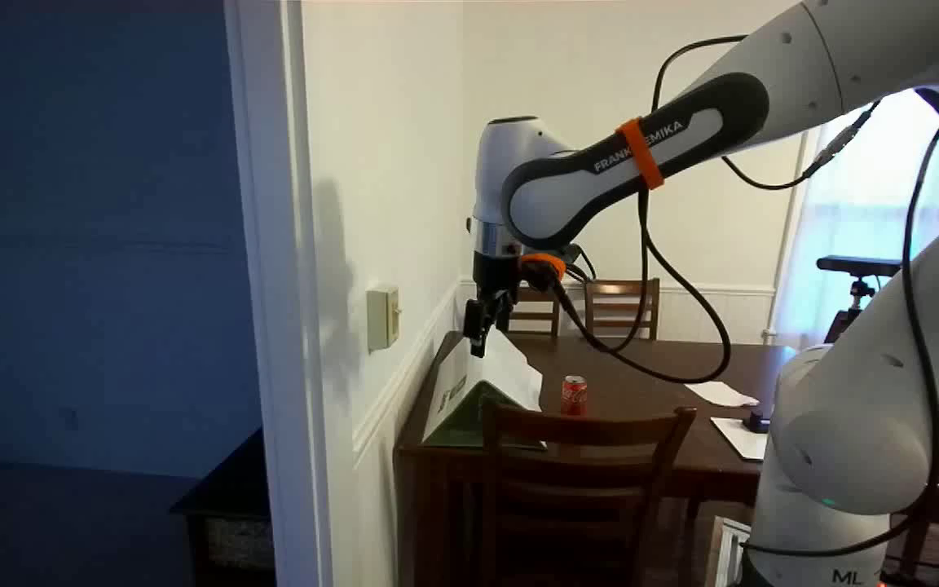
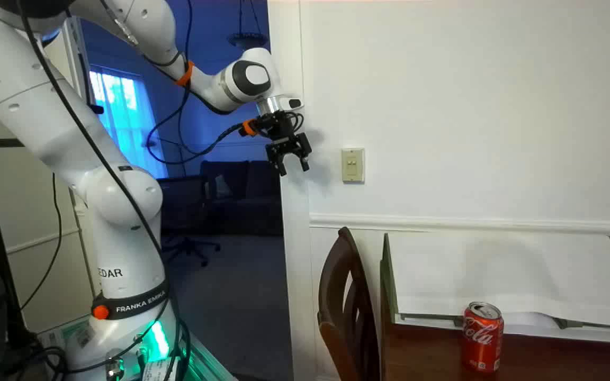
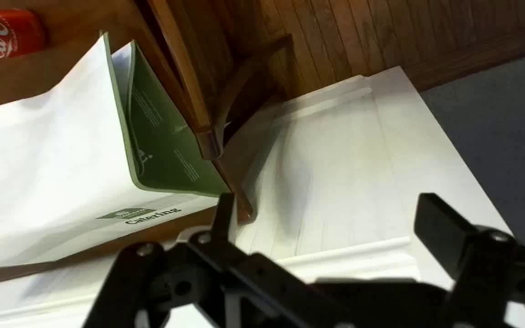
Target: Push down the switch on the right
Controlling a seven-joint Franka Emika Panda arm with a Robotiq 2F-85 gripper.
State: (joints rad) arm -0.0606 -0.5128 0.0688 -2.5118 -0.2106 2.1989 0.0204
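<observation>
In an exterior view, left to right: the arm (image 2: 117,243), its gripper (image 2: 294,168) pointing down, jaws apart; clear of it, the right switch (image 2: 355,163) on a beige wall plate (image 2: 353,177); a bag (image 2: 458,270) and can (image 2: 482,338) on the bench (image 2: 421,349).

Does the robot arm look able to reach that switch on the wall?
Probably yes: in both exterior views, nothing visible stands between the open pincer and the switch plate. They're apart, though, so it would need to move closer.
</observation>
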